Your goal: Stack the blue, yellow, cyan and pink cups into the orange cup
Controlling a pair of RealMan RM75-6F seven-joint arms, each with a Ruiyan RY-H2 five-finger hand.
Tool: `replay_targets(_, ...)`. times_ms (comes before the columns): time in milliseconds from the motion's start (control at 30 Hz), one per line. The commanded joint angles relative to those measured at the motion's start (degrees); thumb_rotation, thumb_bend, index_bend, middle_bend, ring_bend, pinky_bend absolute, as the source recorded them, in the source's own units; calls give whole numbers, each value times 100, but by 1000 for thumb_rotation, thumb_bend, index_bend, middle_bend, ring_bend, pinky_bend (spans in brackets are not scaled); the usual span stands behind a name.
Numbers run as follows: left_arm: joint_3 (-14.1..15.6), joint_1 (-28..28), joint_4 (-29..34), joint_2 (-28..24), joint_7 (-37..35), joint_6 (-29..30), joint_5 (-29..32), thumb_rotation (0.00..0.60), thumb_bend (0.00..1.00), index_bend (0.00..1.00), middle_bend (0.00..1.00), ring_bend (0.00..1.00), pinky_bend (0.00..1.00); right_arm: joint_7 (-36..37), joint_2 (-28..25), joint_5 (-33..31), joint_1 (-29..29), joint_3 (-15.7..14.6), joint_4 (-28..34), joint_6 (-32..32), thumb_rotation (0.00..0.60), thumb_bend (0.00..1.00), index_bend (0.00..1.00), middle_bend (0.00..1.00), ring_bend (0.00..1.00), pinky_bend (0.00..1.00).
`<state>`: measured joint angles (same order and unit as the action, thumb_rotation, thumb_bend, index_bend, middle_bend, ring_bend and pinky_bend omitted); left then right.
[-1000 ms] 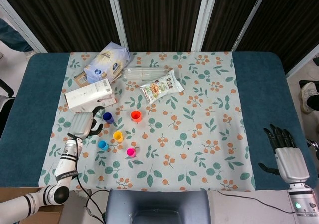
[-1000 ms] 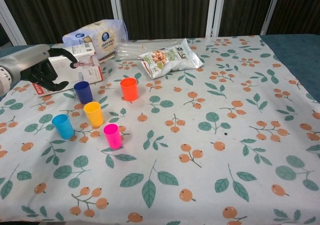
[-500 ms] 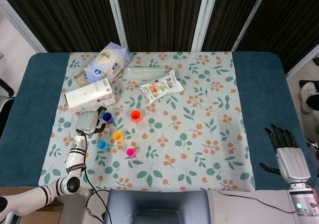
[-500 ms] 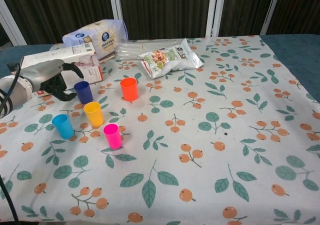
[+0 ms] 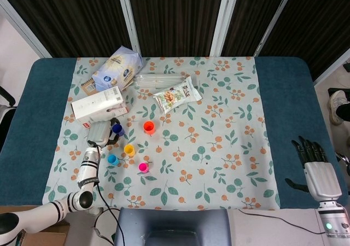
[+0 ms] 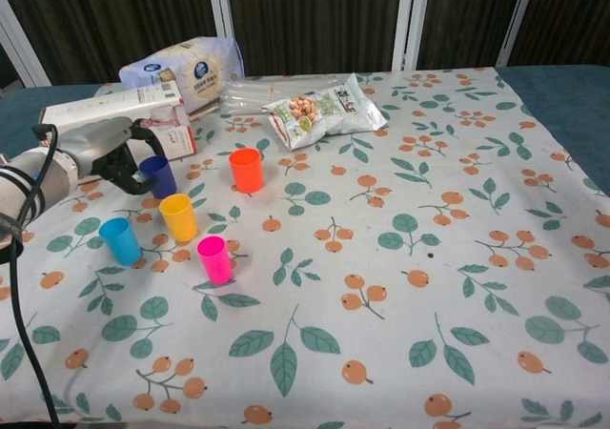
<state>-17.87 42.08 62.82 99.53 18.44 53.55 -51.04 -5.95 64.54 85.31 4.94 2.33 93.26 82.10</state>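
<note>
**Left hand at the blue cup, four other cups standing alone**

The left hand [image 6: 110,153] reaches in low over the floral tablecloth [image 6: 400,286], its dark fingers curled around the blue cup [image 6: 158,175]; from the chest view they seem to wrap the cup's far side, though whether they actually grip it I cannot tell. In the head view the same hand [image 5: 101,132] sits just left of the blue cup [image 5: 117,129], in front of the white box [image 5: 98,105].

The orange cup [image 6: 246,170] stands upright to the right of the blue one, apart from it and with nothing inside. The yellow cup [image 6: 178,217], cyan cup [image 6: 120,240] and pink cup [image 6: 214,259] stand upright nearer the front edge, each separate from the others.

The right hand [image 5: 313,159] rests far off over the blue table [image 5: 290,104] at the right, fingers straight and apart, grasping nothing.

Behind the cups lie a snack packet [image 6: 324,111], a clear flat package [image 6: 253,93] and a pale blue-and-white bag [image 6: 186,69]
</note>
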Motion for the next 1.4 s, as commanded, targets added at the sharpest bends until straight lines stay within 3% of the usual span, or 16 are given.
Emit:
replay_targets(33, -22, 14, -80, 52, -88, 7, -8, 600, 362, 467, 1000, 1000, 1000, 1, -1, -1, 0, 2, 2, 1, 600, 140, 0, 0, 0, 0)
replay_targets(233, -89, 27, -37, 24, -252, 122, -130, 600, 358, 517, 1000, 1000, 1000, 0, 0, -4, 1, 2, 4, -3, 600, 140, 0, 0, 0, 0)
replay_targets(400, -313, -17, 758, -304, -451, 520, -363, 600, 356, 519, 1000, 1000, 1000, 17, -9, -11, 8, -3, 13, -29, 600, 140, 0, 0, 0, 0)
replay_targets(633, -630, 274, 1441, -365, -105, 575, -25, 600, 357, 517, 1000, 1000, 1000, 91, -47, 46, 0, -25, 36, -11, 600, 140, 0, 0, 0, 0)
replay_targets(900, -630, 759, 985, 162, 432, 717, 126, 600, 357, 507, 1000, 1000, 1000, 185, -103, 83, -9, -37, 43, 6, 600, 140, 0, 0, 0, 0)
replay_targets(1400, -376, 838, 624, 469, 438, 665, 74, 600, 360, 508, 1000, 1000, 1000, 276, -170, 84, -48, -25, 58, 70, 600, 140, 0, 0, 0, 0)
